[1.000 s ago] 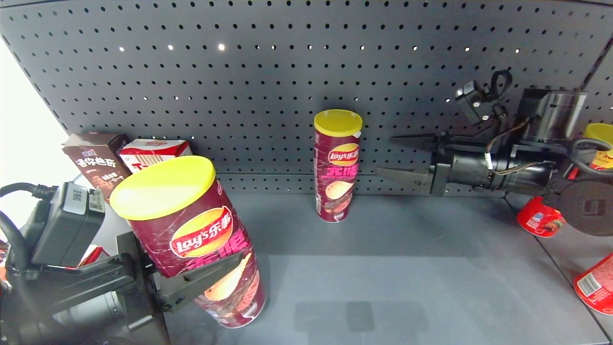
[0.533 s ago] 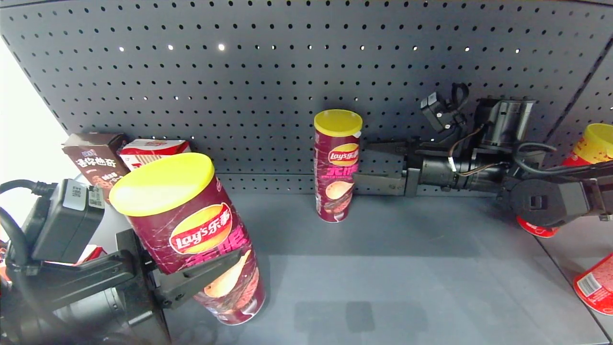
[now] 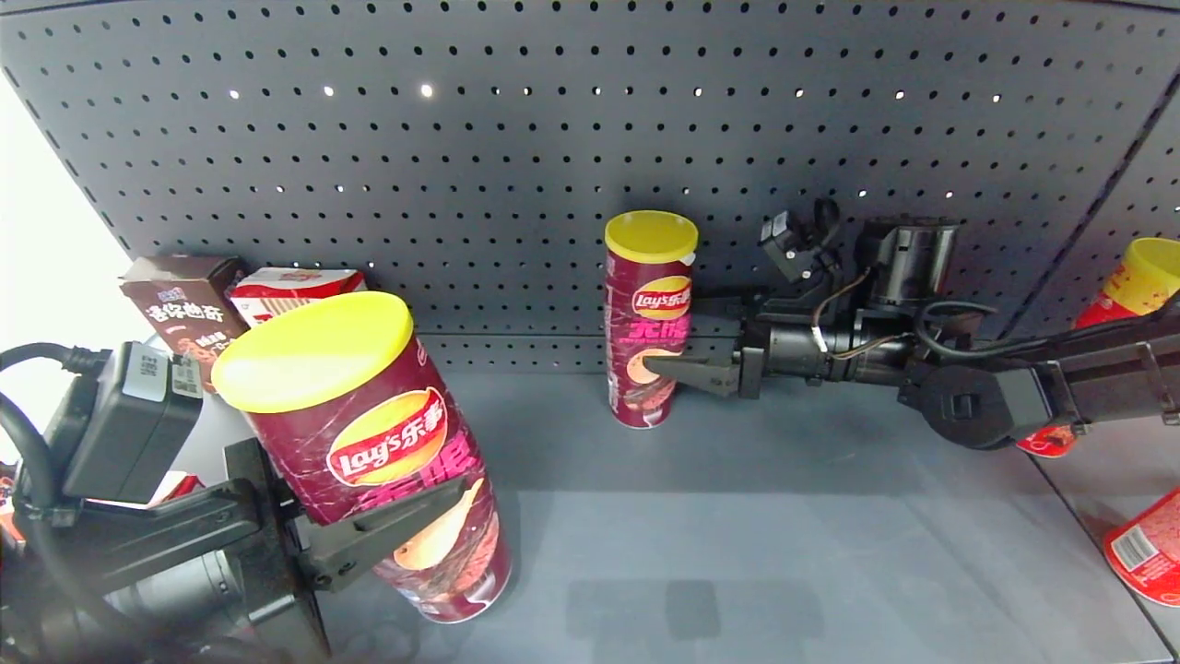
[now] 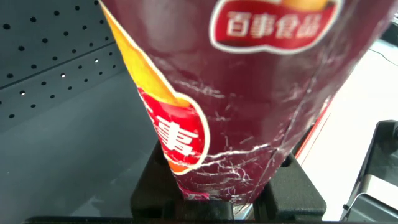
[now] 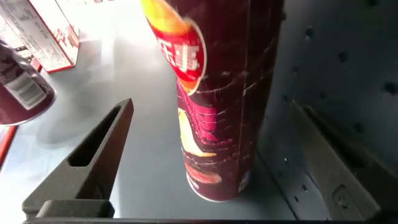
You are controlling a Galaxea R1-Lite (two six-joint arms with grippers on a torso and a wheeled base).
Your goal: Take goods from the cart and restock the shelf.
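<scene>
A maroon chips can with a yellow lid (image 3: 369, 443) leans at the shelf's front left, with my left gripper (image 3: 383, 507) shut on its lower body. In the left wrist view the can (image 4: 249, 93) rises straight from the gripper's base. A second, matching can (image 3: 648, 318) stands upright by the pegboard at the middle of the shelf. My right gripper (image 3: 678, 334) is open and comes in from the right, one finger on each side of this can. In the right wrist view the standing can (image 5: 224, 93) sits between the spread fingers (image 5: 93, 155) without touching them.
Two snack boxes (image 3: 184, 304) (image 3: 295, 288) stand at the back left. Another yellow-lidded can (image 3: 1138, 272) and red cups (image 3: 1143, 549) sit on the neighbouring shelf at the right. The grey shelf floor (image 3: 784, 553) is bare at the front middle and right. A pegboard wall (image 3: 553, 138) closes the back.
My right arm has moved left along the pegboard, so its open fingers now straddle the standing can. The left gripper and its can have barely shifted.
</scene>
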